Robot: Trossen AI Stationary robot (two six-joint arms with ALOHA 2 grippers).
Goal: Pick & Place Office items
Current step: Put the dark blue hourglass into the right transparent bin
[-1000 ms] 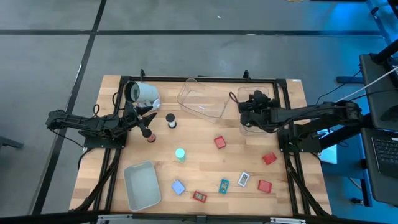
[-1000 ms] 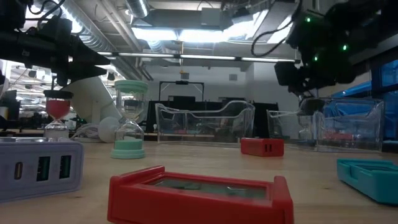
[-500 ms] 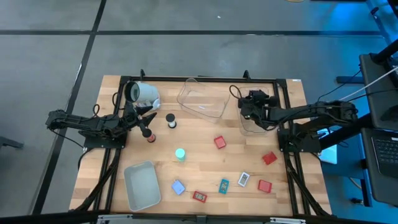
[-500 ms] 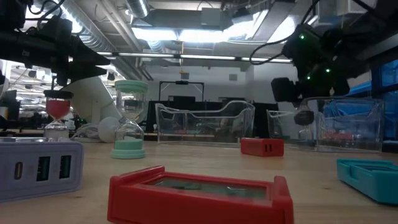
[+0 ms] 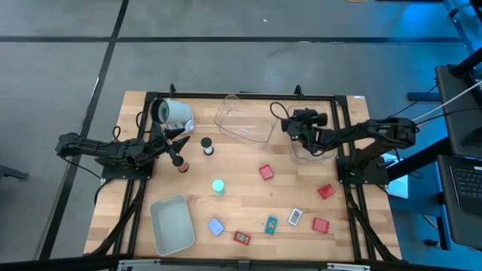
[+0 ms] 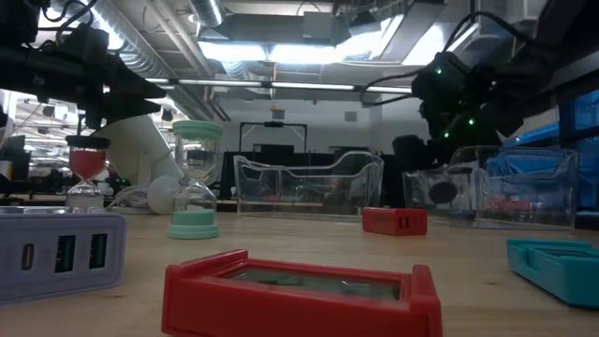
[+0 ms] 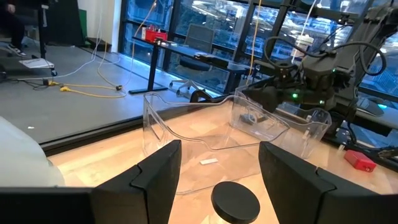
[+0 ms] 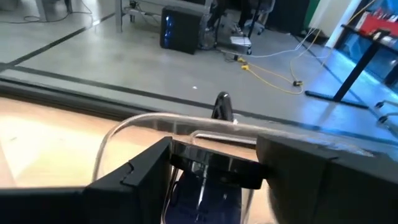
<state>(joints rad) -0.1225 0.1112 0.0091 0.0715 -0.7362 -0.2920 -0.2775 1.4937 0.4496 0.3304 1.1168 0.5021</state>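
Note:
My left gripper (image 5: 175, 145) is open and hangs above a red hourglass with a black top (image 5: 181, 163); the white cylinder's black top (image 7: 235, 201) shows below and between its fingers, apart from them. My right gripper (image 5: 290, 126) is part open, holding a dark thing with a black top, and is over the right clear bin (image 5: 309, 143); a clear rim (image 8: 205, 134) stands just before its fingers. A white cylinder with a black top (image 5: 206, 146), a teal hourglass (image 5: 218, 187), red blocks (image 5: 266, 172), a pale blue block (image 5: 216, 226) and flat cards (image 5: 271, 223) stand or lie on the table.
A large white cylinder (image 5: 173, 113) lies by the left arm. The middle clear bin (image 5: 245, 120) stands at the far edge and a grey-white bin (image 5: 172, 223) at the near left. In the low view a red card (image 6: 299, 285) and a grey block (image 6: 56, 253) lie close up.
My right gripper has moved over the right clear bin toward the table's left and a little toward the far edge, turning to point toward the far edge. In the low view it has also come lower. My left arm and the items have stayed where they were.

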